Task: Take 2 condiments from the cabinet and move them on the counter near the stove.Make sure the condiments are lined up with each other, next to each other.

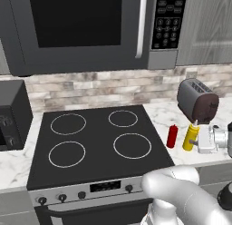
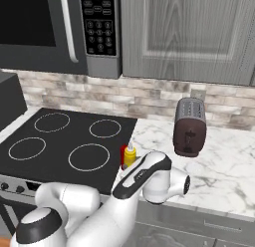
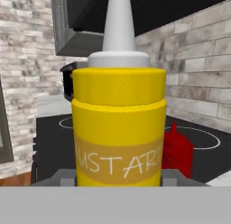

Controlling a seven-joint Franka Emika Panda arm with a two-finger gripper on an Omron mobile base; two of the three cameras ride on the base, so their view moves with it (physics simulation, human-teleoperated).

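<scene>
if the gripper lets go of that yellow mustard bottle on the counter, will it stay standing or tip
The mustard bottle is tall and slim with a long white nozzle, so it probably tips at a sideways nudge. Its round body would likely roll if it fell. It looks upright, so an open gripper may leave it standing, though the red bottle close beside it could be knocked.

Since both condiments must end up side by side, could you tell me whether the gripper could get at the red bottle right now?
Probably not: the gripper is shut on the yellow bottle, which stands between it and the red bottle.
</scene>
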